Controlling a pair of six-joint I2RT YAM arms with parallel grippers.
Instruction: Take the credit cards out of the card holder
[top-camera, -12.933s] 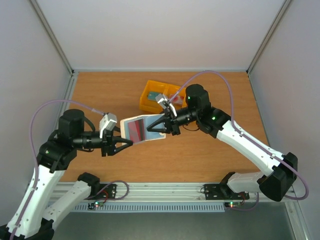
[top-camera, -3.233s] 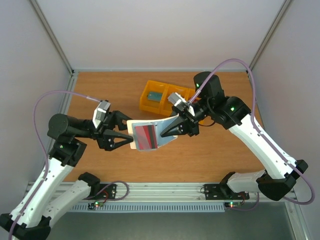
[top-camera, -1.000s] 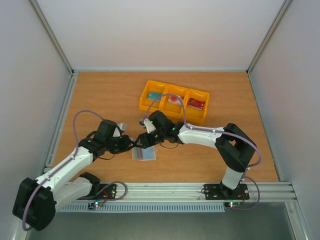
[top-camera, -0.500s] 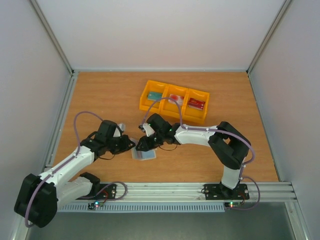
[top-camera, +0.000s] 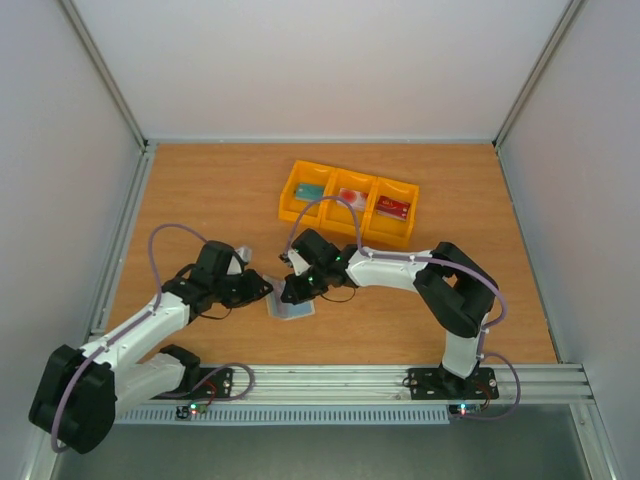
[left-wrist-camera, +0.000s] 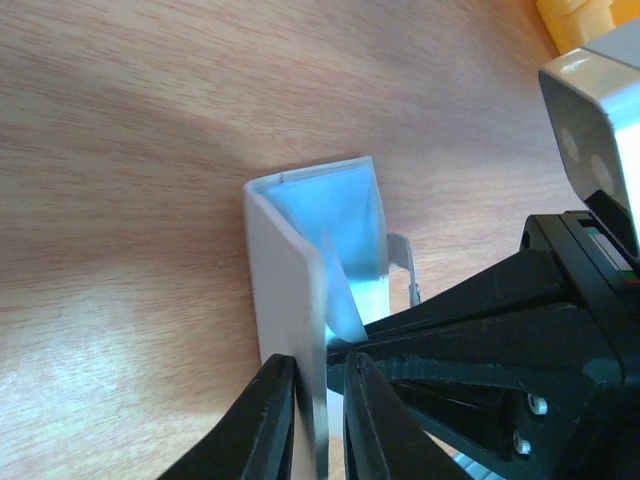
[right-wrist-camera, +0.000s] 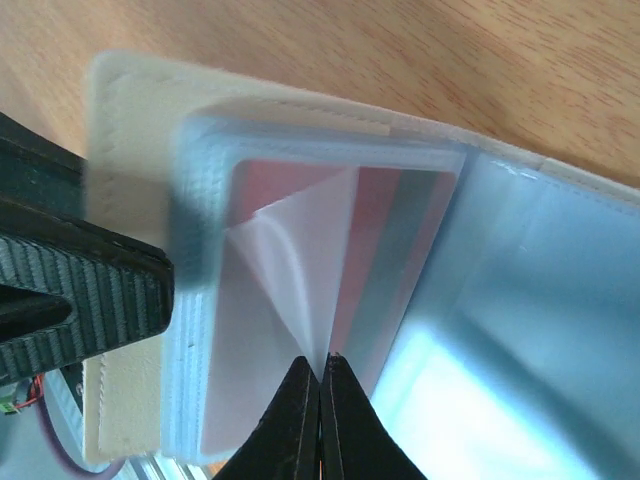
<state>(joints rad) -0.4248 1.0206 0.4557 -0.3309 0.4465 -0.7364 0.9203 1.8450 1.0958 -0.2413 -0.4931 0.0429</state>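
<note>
The card holder (top-camera: 289, 305) lies open on the table, cream outside and translucent grey-blue inside. My left gripper (top-camera: 266, 291) is slightly open around its cream cover (left-wrist-camera: 285, 270), which stands on edge between the fingers (left-wrist-camera: 272, 400). My right gripper (top-camera: 291, 293) is shut on a thin translucent inner leaf (right-wrist-camera: 300, 270) of the holder, with the fingertips (right-wrist-camera: 298, 385) tight together. A pinkish-red card (right-wrist-camera: 375, 215) shows inside a pocket behind that leaf. A teal card (top-camera: 308, 191), a red-and-white card (top-camera: 350, 197) and a dark red card (top-camera: 394, 208) lie in the tray.
The yellow three-compartment tray (top-camera: 348, 180) stands behind the grippers, one card in each compartment. The two arms meet low over the table's front middle. Grey walls enclose the table on three sides, and a metal rail (top-camera: 330, 378) runs along the near edge.
Over the last second both grippers stay low at the holder on the table. The right gripper has shifted slightly onto the holder's inner leaf.
</note>
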